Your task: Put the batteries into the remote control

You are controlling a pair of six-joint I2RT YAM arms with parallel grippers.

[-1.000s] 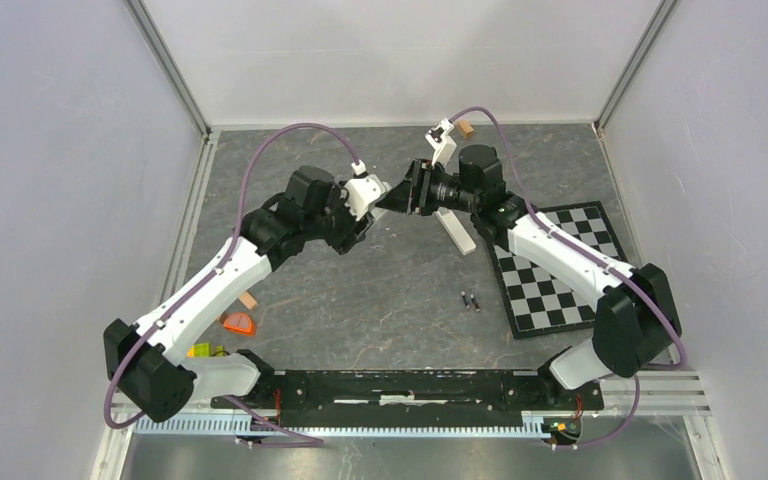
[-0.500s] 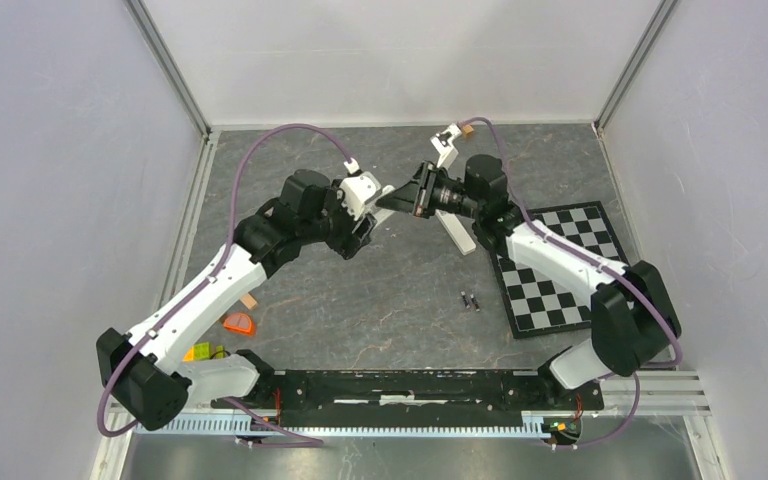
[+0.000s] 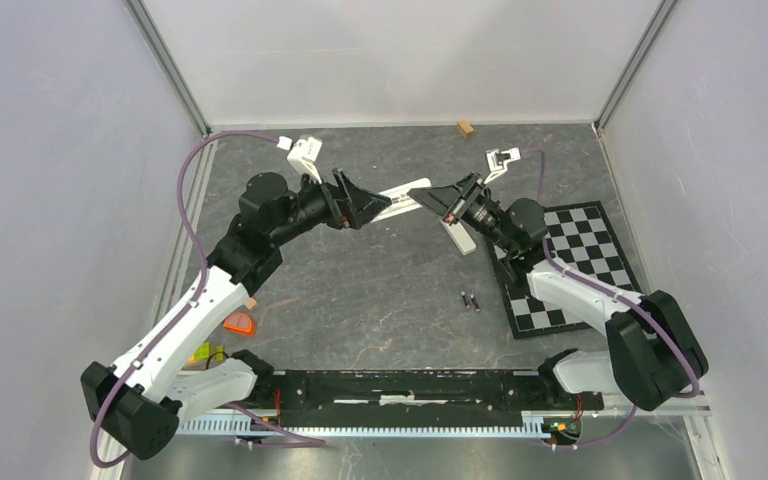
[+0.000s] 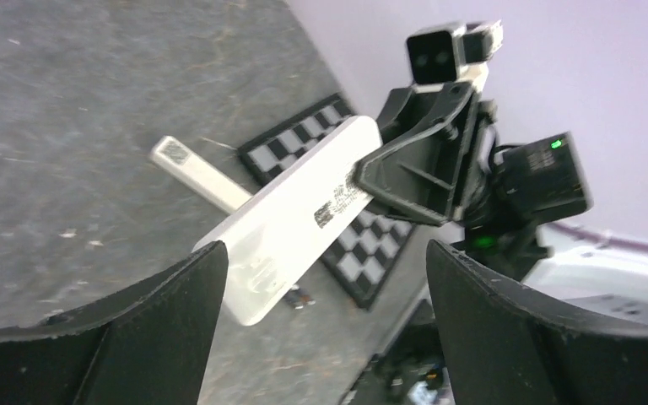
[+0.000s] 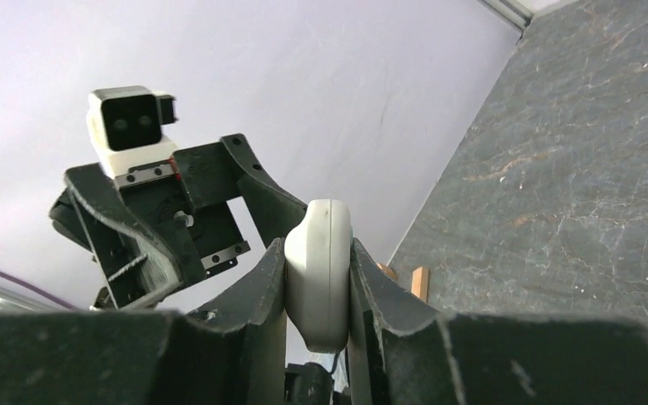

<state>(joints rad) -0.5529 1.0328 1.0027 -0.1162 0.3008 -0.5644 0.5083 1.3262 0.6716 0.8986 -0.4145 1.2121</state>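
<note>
While right end effector is clamping remote control mid-air, left end effector is gaping wide (gripping nothing).

On the grey stone-patterned desk there are two small dark cylindrical batteries. There is one long, slim white plastic remote control and one shorter white bar-shaped device. One black-and-white checkerboard mat. Two small tan wooden blocks. One orange half-round piece. One yellow-green piece.
</note>
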